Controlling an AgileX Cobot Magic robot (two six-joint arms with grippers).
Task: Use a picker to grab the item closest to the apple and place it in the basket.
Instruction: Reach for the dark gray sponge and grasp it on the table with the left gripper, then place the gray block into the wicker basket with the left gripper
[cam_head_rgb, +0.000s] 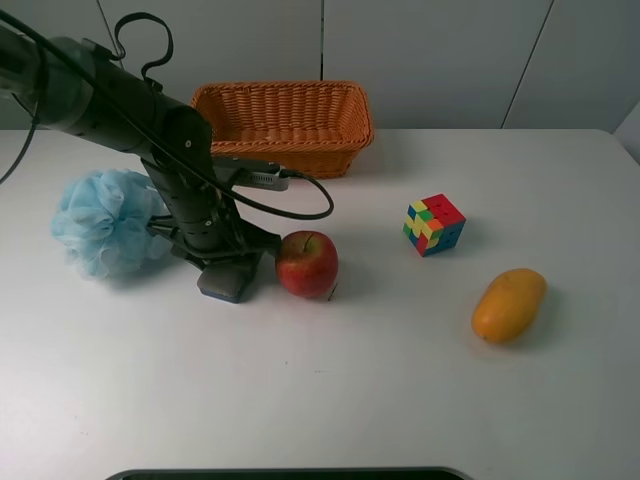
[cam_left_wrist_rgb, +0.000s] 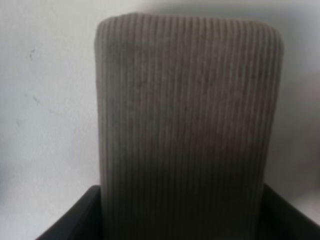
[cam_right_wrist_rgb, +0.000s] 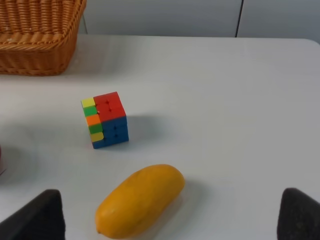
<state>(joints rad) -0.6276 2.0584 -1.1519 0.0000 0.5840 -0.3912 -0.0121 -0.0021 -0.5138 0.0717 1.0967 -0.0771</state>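
Left wrist — grey ribbed block (cam_left_wrist_rgb: 187, 125), gripped between black fingers (cam_left_wrist_rgb: 80, 217)

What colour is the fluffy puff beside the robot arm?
Light blue. The puff shows best in the exterior high view.

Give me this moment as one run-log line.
left claw: at grey ribbed item beside apple, grip unclear | right claw: open, holding nothing | basket: empty

High overview of table (cam_head_rgb: 300, 400); left wrist close-up; right wrist raised, same cube (cam_right_wrist_rgb: 106, 120) and mango (cam_right_wrist_rgb: 140, 201).
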